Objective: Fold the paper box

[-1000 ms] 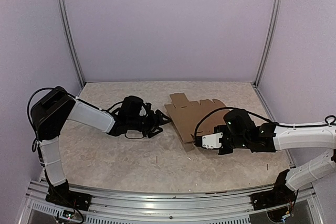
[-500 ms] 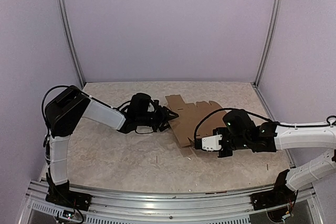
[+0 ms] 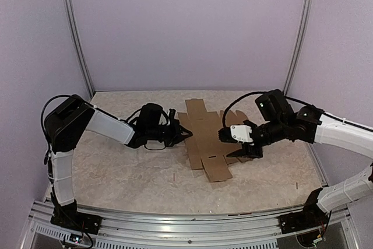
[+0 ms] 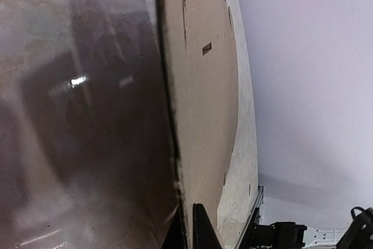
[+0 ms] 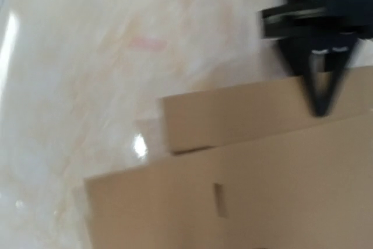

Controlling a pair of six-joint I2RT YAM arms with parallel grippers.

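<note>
The left gripper (image 3: pixel 186 133) is pinching the paper box (image 3: pixel 205 139) at its left edge.
Its fingers are meeting at a point on a flap; the right gripper (image 3: pixel 250 148) is hovering over the sheet's right side, opening unclear; the box is lying unfolded mid-surface (image 3: pixel 116 167).

Hidden and blurred
The right hand (image 3: pixel 249 151) covers the right side of the paper box (image 3: pixel 204 144); the right wrist view looks smeared, perhaps by motion, cropping it.

The paper box (image 3: pixel 205 138) is plain brown, the table (image 3: pixel 134 173) mottled beige.
</note>
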